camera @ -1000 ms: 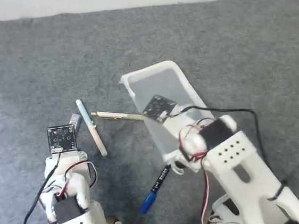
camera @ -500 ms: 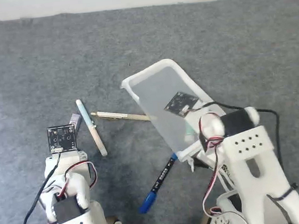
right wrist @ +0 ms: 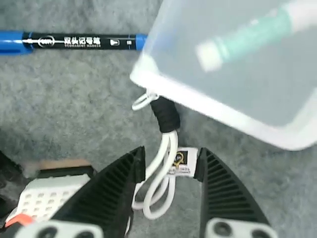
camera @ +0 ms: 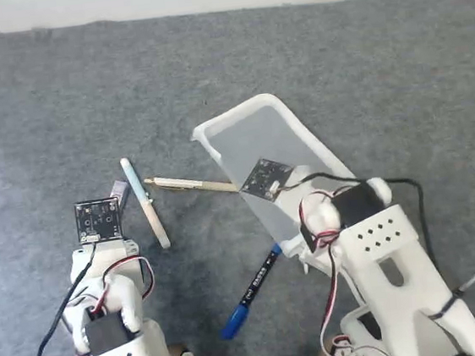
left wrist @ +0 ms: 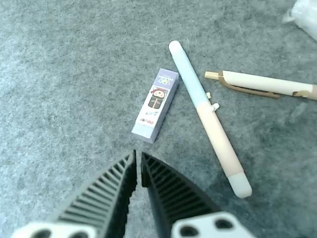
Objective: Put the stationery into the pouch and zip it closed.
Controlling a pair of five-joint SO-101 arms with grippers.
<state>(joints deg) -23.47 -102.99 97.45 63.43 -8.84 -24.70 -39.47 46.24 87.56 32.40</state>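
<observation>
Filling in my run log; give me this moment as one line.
left gripper: shut, empty, near small box | right gripper: open astride cord | pouch: green pen inside | outside: blue marker, pastel pen, cream pen

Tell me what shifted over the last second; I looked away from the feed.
The right arm swung right, then partway back left; the right pincer now stands open around the white cord of the pouch. The pouch's near end slid slightly right, baring more of the blue marker. The left pincer, shut, and the pastel pen, cream pen and small box stayed put.
</observation>
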